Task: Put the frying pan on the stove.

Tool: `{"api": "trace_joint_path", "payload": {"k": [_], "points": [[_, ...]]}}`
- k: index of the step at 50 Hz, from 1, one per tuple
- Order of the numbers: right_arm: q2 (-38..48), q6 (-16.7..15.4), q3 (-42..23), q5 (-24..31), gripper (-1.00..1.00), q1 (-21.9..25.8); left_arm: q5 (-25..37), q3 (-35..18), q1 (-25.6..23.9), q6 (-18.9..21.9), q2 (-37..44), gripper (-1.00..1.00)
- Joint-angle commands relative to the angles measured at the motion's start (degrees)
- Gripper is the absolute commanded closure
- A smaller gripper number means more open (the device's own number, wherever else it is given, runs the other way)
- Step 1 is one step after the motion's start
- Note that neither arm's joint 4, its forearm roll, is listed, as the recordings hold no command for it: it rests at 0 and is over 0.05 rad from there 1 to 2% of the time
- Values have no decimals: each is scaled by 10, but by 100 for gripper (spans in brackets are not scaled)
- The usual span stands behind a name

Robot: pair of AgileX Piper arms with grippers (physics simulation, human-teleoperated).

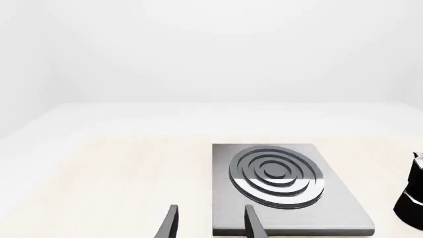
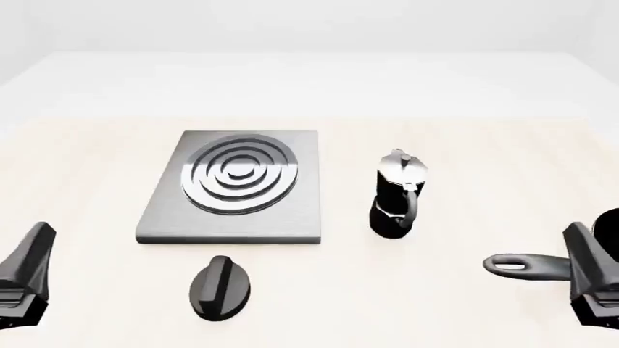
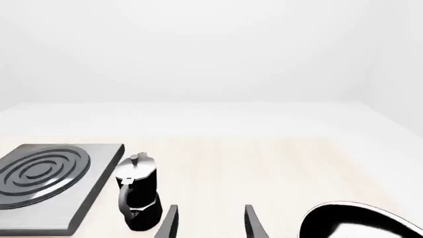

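Front view shows no brand, label or writing on anything. The glossy black round frying pan with a long dark grey handle [image 2: 541, 265] lies on the pale wooden desk [image 2: 464, 145] at the near right edge; its bowl is mostly cut off by the picture edge and partly hidden behind the right gripper [image 2: 592, 279]. The handle is the long axis. It points left, toward the middle of the desk, and ends in a loop hole. The flat square brushed grey metal stove with raised concentric silver rings [image 2: 237, 188] sits left of centre, well apart from the pan. Between them stands a black and silver moka pot [image 2: 396, 196], upright. A small black oval knob [image 2: 220, 288] lies just before the stove.

In the wrist views, the jaws of the left gripper [image 1: 210, 222] and of the right gripper are spread apart and hold nothing.
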Motion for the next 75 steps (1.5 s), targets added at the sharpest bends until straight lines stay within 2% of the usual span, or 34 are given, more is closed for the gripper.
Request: {"api": "trace_joint_path", "payload": {"k": [1, 17, 34, 50, 60, 75], "points": [[9, 6, -1, -2, -100, 1, 0, -1, -2, 3, 4, -100], [1, 1, -4, 6, -100, 7, -8, 0, -10, 15, 19, -100], [-3, 7, -77, 40, -100, 20, -20, 0, -17, 22, 38, -100], [-3, 2, -228, 112, -100, 50, -43, -2, -23, 31, 64, -100], [-3, 9, -328, 164, -100, 45, -51, -1, -29, 32, 76, -100], [-3, 20, -418, 209, -100, 44, -58, -5, -37, 39, 87, -100]]}}
